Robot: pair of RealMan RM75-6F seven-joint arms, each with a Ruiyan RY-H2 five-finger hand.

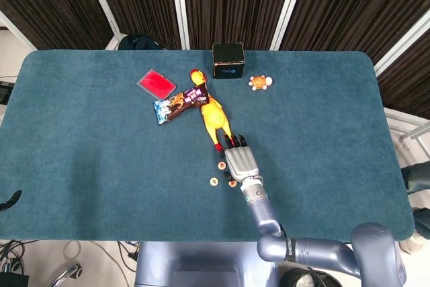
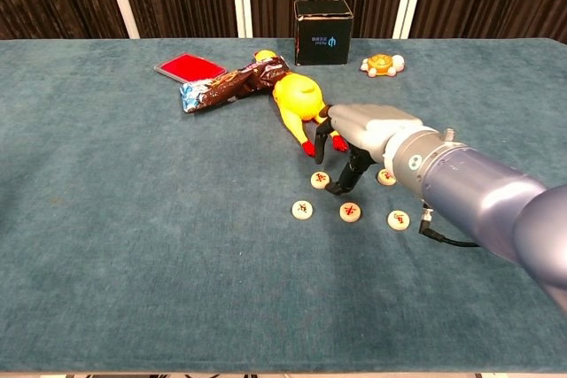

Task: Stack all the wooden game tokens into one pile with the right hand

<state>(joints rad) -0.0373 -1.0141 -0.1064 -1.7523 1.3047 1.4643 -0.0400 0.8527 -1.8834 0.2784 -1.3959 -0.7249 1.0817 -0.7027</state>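
Blue felt table [image 2: 106,245], contents listed left to right. Red flat case [image 2: 189,66], far left of the group, lying flat. Snack wrapper [image 2: 229,86], dark and crinkled, just right of the case, its right end touching the head of the rubber chicken [image 2: 297,99]; the chicken is yellow with red feet and lies with its feet toward the near side. Black box [image 2: 323,32], upright, at the far edge behind the chicken. Small orange turtle toy [image 2: 382,65], to the right of the box. Wooden game tokens, five pale discs, four with red marks and the leftmost with a black one, all lying flat and apart on the felt near the chicken's feet, none stacked: token one [image 2: 302,210], leftmost of the near row; token two [image 2: 320,180], a little farther back, just beside the fingertips; token three [image 2: 350,212], middle of the near row; token four [image 2: 386,177], partly hidden behind the hand; token five [image 2: 399,219], rightmost. Right hand [image 2: 361,135], silver with dark fingers [image 2: 350,176], reaching in from the near right, palm down over the tokens, its fingers curled downward with the tips at the felt between token two and token three; whether they grip anything cannot be told. The left hand's dark fingertips show at the left edge of the head view.
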